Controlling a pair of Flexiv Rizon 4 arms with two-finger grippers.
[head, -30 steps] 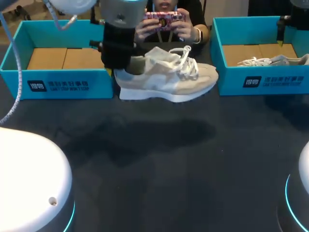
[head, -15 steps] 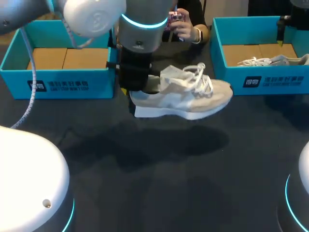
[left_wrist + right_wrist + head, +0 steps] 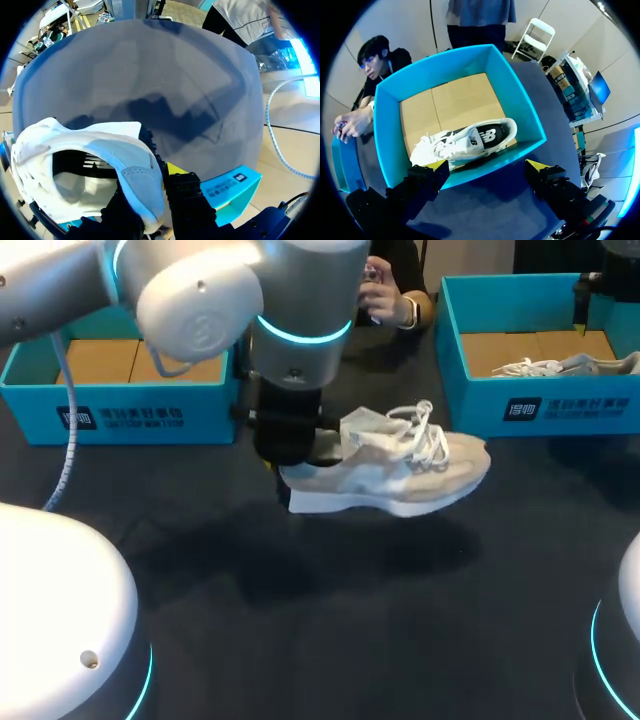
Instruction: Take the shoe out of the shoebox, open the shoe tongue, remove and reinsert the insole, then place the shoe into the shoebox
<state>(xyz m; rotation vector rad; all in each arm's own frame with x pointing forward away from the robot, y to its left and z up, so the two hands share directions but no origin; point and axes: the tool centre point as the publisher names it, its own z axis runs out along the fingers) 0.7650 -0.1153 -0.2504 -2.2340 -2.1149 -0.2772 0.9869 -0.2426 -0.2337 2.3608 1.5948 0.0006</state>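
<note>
Left fingers [image 3: 186, 197] half-hidden behind shoe [image 3: 136, 182] heel

- Tabletop [image 3: 340, 640]: dark; I see the shoe's shadow across its middle.
- Shoe [image 3: 400, 468]: beige, white laces, side-on between the two boxes, toe toward my right.
- Left tool [image 3: 288, 462]: at the shoe's heel, fingers hidden under my wrist.
- Left shoebox [image 3: 130, 412]: teal, brown cardboard floor.
- Right shoebox [image 3: 540, 405]: teal; second shoe [image 3: 565, 366] lying inside.
- Right tool [image 3: 580, 320]: one dark finger showing above the right shoebox.
</note>
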